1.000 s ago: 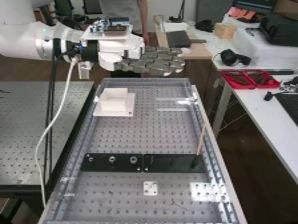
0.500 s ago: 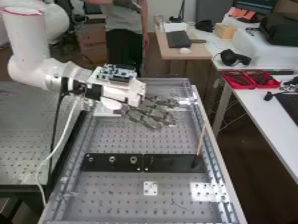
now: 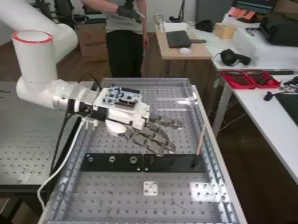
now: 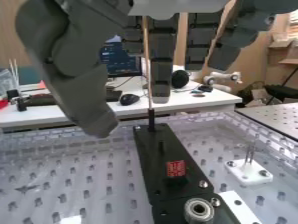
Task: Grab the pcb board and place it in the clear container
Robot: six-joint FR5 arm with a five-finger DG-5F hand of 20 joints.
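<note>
1. Hand (image 3: 141, 138) is coming lower and further along the bench (image 3: 113, 192), carried by the white arm (image 3: 36, 60). Where it was hanging roughly level beyond the black plates (image 3: 174, 162) a second ago, we are now seeing it slanting down towards them.
2. We are finding the hand spread: its fingers are hanging nearly straight, the thumb (image 4: 73, 65) is standing well apart from them, and they are pinching nothing.
3. A small red piece (image 4: 176, 168) is sitting on one black plate, near the join with the next and close to a metal ring (image 4: 199, 210). We are taking it for the pcb board, though we are not claiming certainty.
4. For the task, we are reading this change as the approach: the grab is only being prepared, and the placing in the clear container is waiting.
5. We are expecting the next move to need the hand lined up over the red piece, thumb on one side and fingers on the other, before closing.
6. We are also minding the thin wooden stick (image 4: 147, 60), which is standing up from the same plate; a careless sideways sweep could be knocking it over.
</note>
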